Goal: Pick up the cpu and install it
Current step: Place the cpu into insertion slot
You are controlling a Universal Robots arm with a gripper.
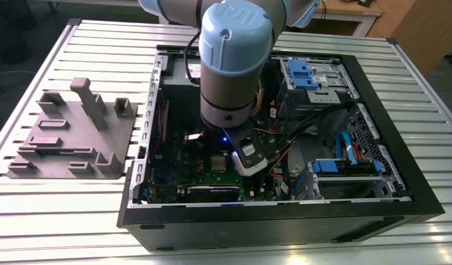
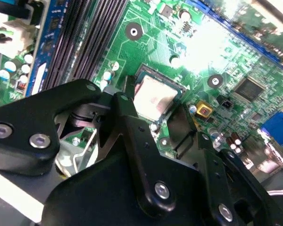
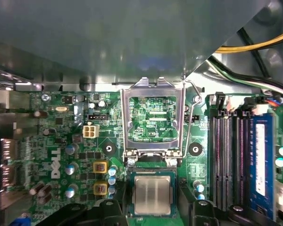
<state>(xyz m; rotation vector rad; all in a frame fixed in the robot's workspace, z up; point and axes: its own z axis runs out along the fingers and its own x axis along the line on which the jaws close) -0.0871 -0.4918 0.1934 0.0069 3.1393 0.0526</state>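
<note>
Slatted aluminium table [image 1: 56,221] carries the whole job. Taking the open computer case [image 1: 285,221] as the dial centre in the exterior view, one grey moulded fixture [image 1: 71,138] sits at nine o'clock, well apart from the work.

Inside the case lies one green motherboard [image 3: 56,136]. The cpu [image 3: 152,195] lies flat within the socket [image 3: 130,188], at about seven o'clock from the arm [image 1: 229,66], with the load plate [image 3: 125,122] swung up beside it.

The gripper [image 3: 153,208] hangs over the chip. Its two black fingers [image 3: 106,207] are spread wider than the cpu, one on each side, and pinch nothing.

Judgement: the step in hand is seating. Done well, it needs the chip level and square to the socket frame, with no sideways nudge from either finger, since the contacts beneath would likely bend.

Count: one arm, one cpu, one socket, one load plate, two fingers. Two blue drive brackets [image 1: 301,73] sit at one and four o'clock.
</note>
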